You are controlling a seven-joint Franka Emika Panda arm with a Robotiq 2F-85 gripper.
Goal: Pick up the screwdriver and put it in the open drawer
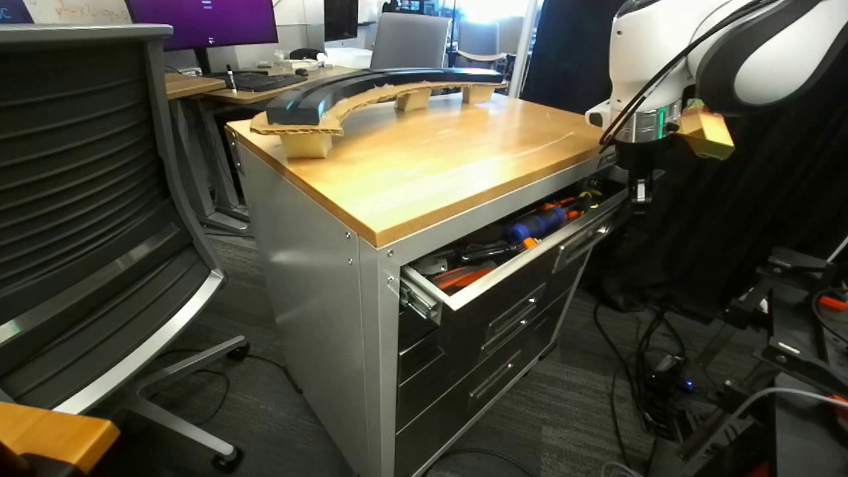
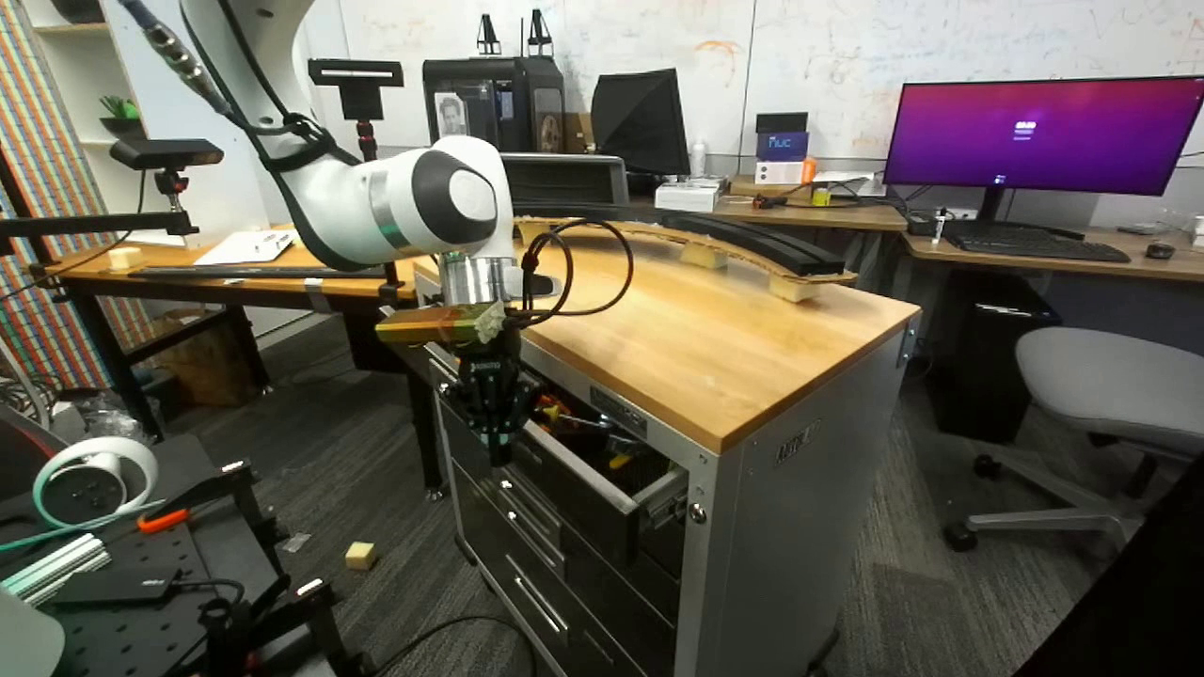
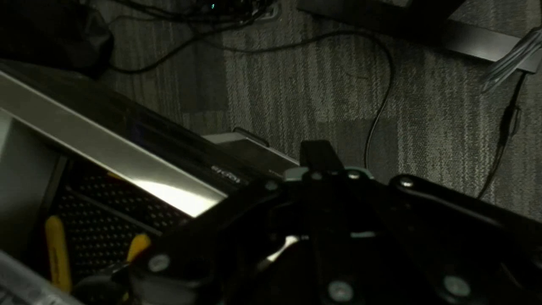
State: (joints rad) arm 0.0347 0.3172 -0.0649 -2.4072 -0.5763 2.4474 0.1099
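Wrist view: the gripper point(image 3: 324, 173) holds its jaws shut with nothing between them, positioned outside the front edge of the open drawer point(image 3: 106, 148), in which two yellow handles point(image 3: 58, 250) lie over a perforated black liner point(image 3: 95, 237).

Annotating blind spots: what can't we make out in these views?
Open drawer: a stretch hidden behind the gripper in an exterior view.
Black fingers at gripper tip: too dark in the wrist view to make out their edges.
Arm: base cut off by picture edges in both exterior views.
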